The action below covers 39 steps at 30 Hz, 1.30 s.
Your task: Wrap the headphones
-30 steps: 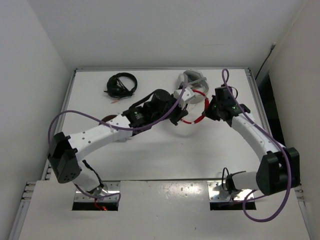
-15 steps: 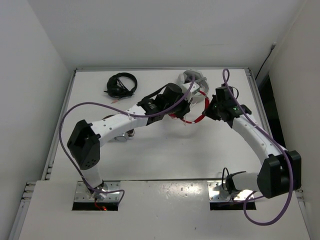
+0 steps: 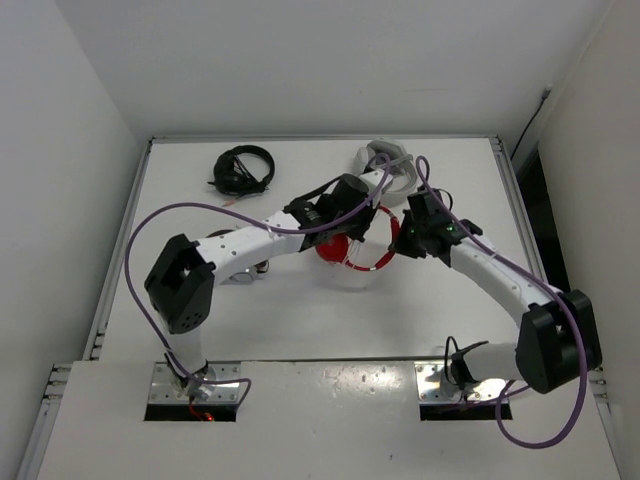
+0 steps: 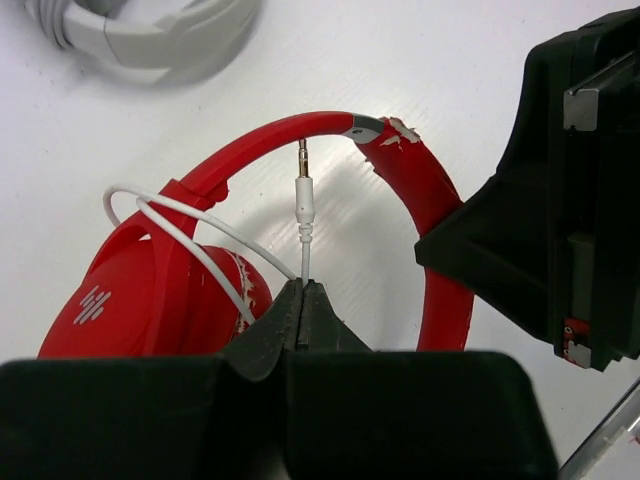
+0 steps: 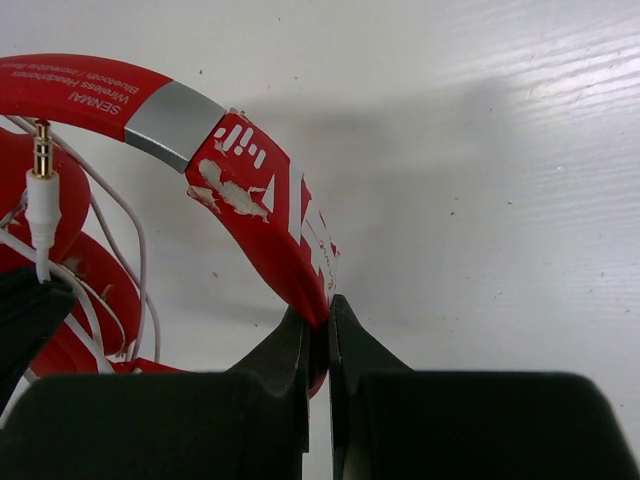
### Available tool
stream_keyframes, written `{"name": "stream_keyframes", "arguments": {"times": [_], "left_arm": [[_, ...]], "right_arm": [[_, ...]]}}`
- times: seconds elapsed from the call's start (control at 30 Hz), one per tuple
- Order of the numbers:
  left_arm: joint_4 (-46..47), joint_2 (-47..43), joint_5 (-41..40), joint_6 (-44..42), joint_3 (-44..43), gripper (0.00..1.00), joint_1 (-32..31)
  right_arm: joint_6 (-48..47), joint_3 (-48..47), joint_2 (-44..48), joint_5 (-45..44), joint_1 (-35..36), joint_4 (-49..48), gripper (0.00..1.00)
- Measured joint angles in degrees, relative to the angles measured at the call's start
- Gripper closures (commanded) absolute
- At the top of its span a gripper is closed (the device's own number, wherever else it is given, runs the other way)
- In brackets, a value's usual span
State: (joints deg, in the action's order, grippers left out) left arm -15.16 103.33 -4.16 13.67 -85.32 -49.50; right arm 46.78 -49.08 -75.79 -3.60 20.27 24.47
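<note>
The red headphones [image 3: 345, 250] are held up above mid-table between the two arms, their headband [image 4: 400, 170] arching over the table. My left gripper [image 4: 303, 290] is shut on the thin white cable [image 4: 305, 235] just below its jack plug, which points up toward the headband. Loops of white cable lie over the red earcup [image 4: 120, 310]. My right gripper [image 5: 320, 325] is shut on the red headband [image 5: 260, 210], holding it on edge. In the top view the left gripper [image 3: 362, 225] and right gripper [image 3: 400, 240] sit close together over the headphones.
A grey-white headset [image 3: 385, 160] lies at the back of the table, just behind the red headphones, and shows in the left wrist view [image 4: 150, 40]. Black headphones [image 3: 242, 170] lie at the back left. A brown-and-silver item [image 3: 250, 270] peeks from under the left arm.
The headphones and the right gripper have shifted toward the near left. The left arm has swung round and its gripper now sits lower beside the headband. The right gripper followed with the headband.
</note>
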Motion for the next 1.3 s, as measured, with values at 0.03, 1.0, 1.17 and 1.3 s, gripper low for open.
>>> {"name": "stream_keyframes", "arguments": {"times": [0.03, 1.0, 1.17, 1.3], "left_arm": [[0.0, 0.1, -0.1, 0.3, 0.5, 1.0, 0.0], [9.6, 14.0, -4.5, 2.9, 8.6, 1.0, -0.5], [9.7, 14.0, -5.2, 2.2, 8.6, 0.79, -1.2], [10.1, 13.9, -4.6, 1.1, 8.5, 0.58, -1.9]], "right_arm": [[0.0, 0.0, -0.5, 0.2, 0.2, 0.0, 1.0], [2.8, 2.8, -8.9, 5.2, -0.4, 1.3, 0.28], [2.7, 2.8, -6.3, 5.5, -3.2, 1.6, 0.26], [2.0, 1.2, -5.0, 5.6, -5.7, 3.1, 0.25]]}}
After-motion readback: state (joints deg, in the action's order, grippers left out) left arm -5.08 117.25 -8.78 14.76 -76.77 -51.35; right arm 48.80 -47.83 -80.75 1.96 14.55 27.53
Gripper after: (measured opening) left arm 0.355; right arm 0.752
